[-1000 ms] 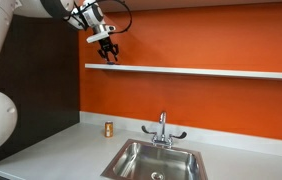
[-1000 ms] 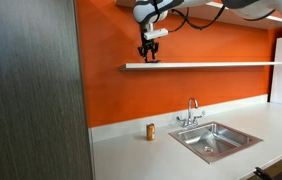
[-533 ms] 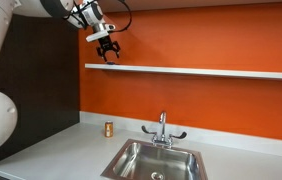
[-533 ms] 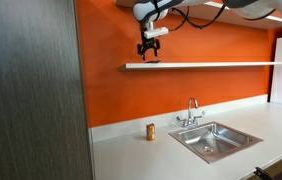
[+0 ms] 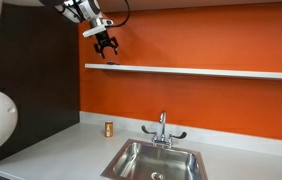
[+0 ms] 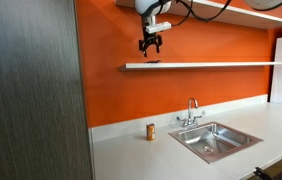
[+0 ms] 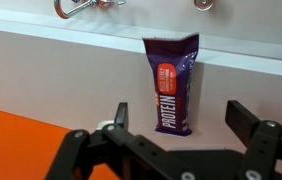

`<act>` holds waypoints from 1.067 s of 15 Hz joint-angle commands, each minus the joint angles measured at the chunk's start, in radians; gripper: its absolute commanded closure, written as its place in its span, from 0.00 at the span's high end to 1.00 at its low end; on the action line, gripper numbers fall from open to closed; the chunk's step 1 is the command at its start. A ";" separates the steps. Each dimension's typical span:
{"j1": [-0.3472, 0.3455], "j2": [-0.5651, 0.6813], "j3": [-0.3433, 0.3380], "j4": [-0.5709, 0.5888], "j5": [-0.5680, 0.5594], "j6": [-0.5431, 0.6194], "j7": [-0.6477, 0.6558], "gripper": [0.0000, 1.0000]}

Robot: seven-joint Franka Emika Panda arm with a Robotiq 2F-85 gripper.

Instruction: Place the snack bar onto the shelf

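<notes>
Purple-wrapped snack bar (image 7: 171, 85) lies flat on the white shelf (image 5: 201, 71), near its left end, against an orange wall (image 5: 201, 40). Just above it hangs the end effector (image 7: 181, 116), fingers (image 7: 121, 118) spread wide, touching nothing. Below, a small can (image 5: 108, 128) stands on the pale grey bench (image 5: 51, 150), left of a steel sink (image 5: 131, 156).

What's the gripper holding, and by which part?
Nothing. The gripper is open above the shelf; the bar lies flat on it, untouched by the fingers.
</notes>
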 commanded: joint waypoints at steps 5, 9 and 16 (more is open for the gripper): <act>0.015 -0.235 0.010 -0.279 0.006 0.004 0.069 1.00; 0.040 -0.379 0.019 -0.451 0.010 0.004 0.134 1.00; 0.016 -0.569 0.089 -0.699 0.089 -0.083 0.226 1.00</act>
